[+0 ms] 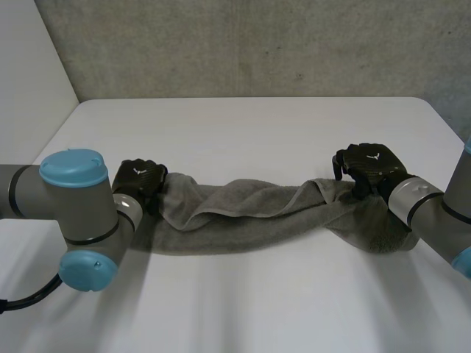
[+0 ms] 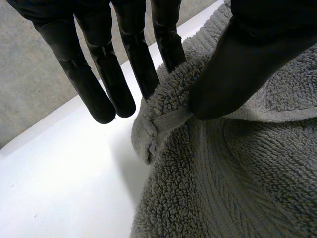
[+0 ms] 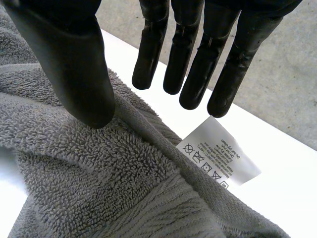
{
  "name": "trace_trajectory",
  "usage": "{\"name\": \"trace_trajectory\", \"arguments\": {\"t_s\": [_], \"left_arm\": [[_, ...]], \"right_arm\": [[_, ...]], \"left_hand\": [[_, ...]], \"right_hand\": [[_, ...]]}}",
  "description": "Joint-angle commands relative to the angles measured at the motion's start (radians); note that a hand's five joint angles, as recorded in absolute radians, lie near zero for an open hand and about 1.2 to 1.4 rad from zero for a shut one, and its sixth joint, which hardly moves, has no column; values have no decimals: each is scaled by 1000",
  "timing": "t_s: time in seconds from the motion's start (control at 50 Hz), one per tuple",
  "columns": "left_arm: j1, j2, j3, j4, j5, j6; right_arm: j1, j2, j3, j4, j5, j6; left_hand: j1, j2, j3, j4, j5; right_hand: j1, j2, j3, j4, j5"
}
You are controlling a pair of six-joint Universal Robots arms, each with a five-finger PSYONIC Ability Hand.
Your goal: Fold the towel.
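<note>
White table (image 1: 243,316) below a concrete wall (image 1: 243,44): a hand at each end of a bunched towel (image 1: 243,220).
Left hand (image 2: 237,59) pinches the hem (image 2: 171,120) at the end nearer the table's left edge, with the thumb on top and straight fingers (image 2: 166,39) behind the pile. Right hand (image 3: 74,59) is spread at the end nearer the right edge, its thumb laid on the pile and its fingers straight and clear of the cloth, just above the label (image 3: 218,156). Between them the towel lies as a long rumpled strip across the table's middle. To fold cleanly, I judge the right hand should first close on a true corner by the label. Both hands can then lift and draw apart to open the strip flat. A one-sided grip would likely drag it crooked.
</note>
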Motion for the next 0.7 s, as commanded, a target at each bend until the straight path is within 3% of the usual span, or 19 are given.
{"name": "trace_trajectory", "arguments": {"t_s": [0.02,0.26,0.3,0.32,0.36,0.4,0.48,0.56,0.62,0.7], "left_arm": [[0,-1,0,0,0,0],[0,-1,-7,0,0,0],[0,0,-8,0,0,0],[0,0,-8,0,0,0],[0,2,-8,0,-1,0],[0,17,-8,-3,-6,0],[2,67,-13,-11,-4,0],[-3,227,-31,-31,-1,-5],[-3,349,-31,-63,-1,-15],[-1,460,-25,-115,0,-37]], "right_arm": [[-1,7,-2,-4,0,-6],[-1,82,-23,-4,2,-17],[-1,82,-23,-4,3,-17],[-5,81,-23,-4,3,-17],[-8,81,-23,-6,2,-14],[-5,65,-18,-6,3,-14],[-11,-86,-12,5,5,2],[-14,-273,-31,23,11,16],[-17,-329,-57,50,9,29],[-26,-442,-188,300,-20,25]], "left_hand": [[-130,-134,-141,-129,-306],[-127,-131,-138,-126,-303],[-119,-122,-129,-117,-294],[-119,-122,-129,-117,-294],[-116,-119,-126,-114,-291],[-28,-32,-39,-27,-204],[180,176,169,181,5],[180,177,170,182,5],[180,177,170,182,5],[180,177,170,182,5]], "right_hand": [[35,30,38,36,34],[173,168,175,174,171],[261,256,264,263,260],[467,463,470,469,466],[593,589,596,595,592],[595,590,597,596,593],[595,590,597,596,593],[595,590,597,596,593],[595,590,597,596,593],[595,590,597,596,593]]}}
